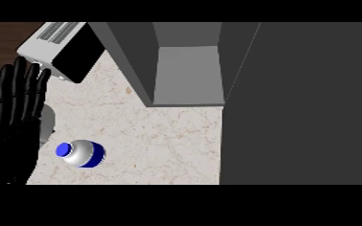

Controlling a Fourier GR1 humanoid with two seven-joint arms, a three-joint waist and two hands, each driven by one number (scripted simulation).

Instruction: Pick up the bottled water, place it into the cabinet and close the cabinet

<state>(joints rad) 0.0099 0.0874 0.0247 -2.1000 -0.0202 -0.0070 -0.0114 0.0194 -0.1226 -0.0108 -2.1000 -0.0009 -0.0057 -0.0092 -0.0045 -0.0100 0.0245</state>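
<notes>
**Counter stock: pale marble top, one bottle, one open cabinet**

Surface: beige veined stone counter (155,139), seen steeply from above, with a strip of brown wood along its far left corner.

Item 1: bottled water (84,154). It sits at the near left of the counter, well apart from the cabinet. The body is white and rounded with a blue band on its right side. The blue cap (63,149) shows at the body's left end and slightly further from the viewer. As seen, the long axis runs roughly left to right and is strongly foreshortened, with the cap end pointing to the view's left. Whether the bottle stands upright or leans cannot be told. Nothing touches it.

Item 2: cabinet (187,72). Grey, at the far centre, its interior exposed, with a lighter shelf or floor visible inside. A large dark grey panel (297,105) fills the view to its right.

Item 3: silver appliance (60,50) with a black face and a slotted top, set at an angle at the far left.

Item 4: left hand (17,119). Black, at the view's left edge, fingers straight and spread, pointing away from the viewer, holding nothing. It is just left of the bottle and not in contact with it.
</notes>
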